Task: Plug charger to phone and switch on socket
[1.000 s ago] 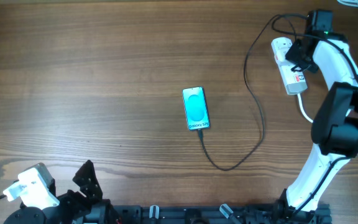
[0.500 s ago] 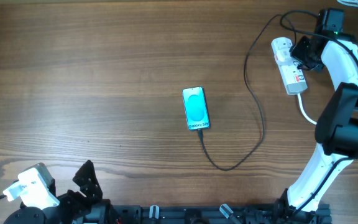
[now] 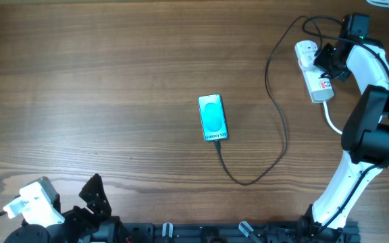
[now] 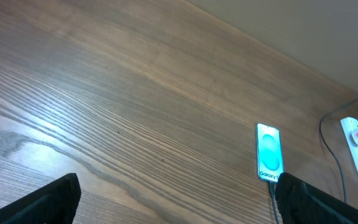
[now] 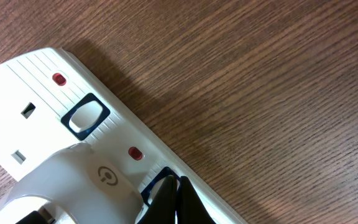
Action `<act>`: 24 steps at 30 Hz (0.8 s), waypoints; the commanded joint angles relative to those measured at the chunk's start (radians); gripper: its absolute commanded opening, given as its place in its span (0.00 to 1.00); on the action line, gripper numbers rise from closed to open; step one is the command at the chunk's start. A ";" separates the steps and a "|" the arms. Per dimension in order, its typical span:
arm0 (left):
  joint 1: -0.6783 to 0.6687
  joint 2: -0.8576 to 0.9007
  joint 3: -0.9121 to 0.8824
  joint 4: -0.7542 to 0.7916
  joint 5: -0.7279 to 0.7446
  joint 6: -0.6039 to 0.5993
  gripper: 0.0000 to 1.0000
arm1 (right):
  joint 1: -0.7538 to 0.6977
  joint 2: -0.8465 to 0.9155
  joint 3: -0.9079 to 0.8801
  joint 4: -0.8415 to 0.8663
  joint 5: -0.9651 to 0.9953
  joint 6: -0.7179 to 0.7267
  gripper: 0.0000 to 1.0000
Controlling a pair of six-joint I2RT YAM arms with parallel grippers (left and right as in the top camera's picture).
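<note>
The phone (image 3: 213,117) lies face up mid-table with its cyan screen lit; it also shows in the left wrist view (image 4: 270,151). The thin black charger cable (image 3: 275,94) runs from the phone's near end in a loop up to the white socket strip (image 3: 312,79) at the far right. Its white plug (image 5: 73,186) sits in the strip. My right gripper (image 5: 176,186) is shut, its tips pressed on a dark-framed switch of the strip (image 5: 55,93). My left gripper (image 4: 179,199) is open and empty, raised at the near left.
The strip's thick white cord (image 3: 331,116) curves under the right arm. A second switch (image 5: 86,115) and small red indicator marks (image 5: 59,79) sit on the strip. Bare wooden table (image 3: 100,81) spreads left of the phone.
My right gripper pulled slightly away from the strip, then came back down onto it. The left arm, phone and cable have not moved.
</note>
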 commanded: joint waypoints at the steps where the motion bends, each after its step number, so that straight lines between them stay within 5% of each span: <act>1: -0.003 -0.002 -0.002 0.001 -0.010 0.013 1.00 | 0.017 0.026 0.015 -0.007 -0.044 -0.028 0.04; 17: -0.003 -0.002 -0.002 0.001 -0.010 0.012 1.00 | 0.108 0.099 0.015 -0.079 -0.013 -0.061 0.04; 24: -0.003 -0.002 -0.002 0.001 -0.010 0.013 1.00 | 0.103 -0.111 0.015 -0.166 0.122 -0.023 0.04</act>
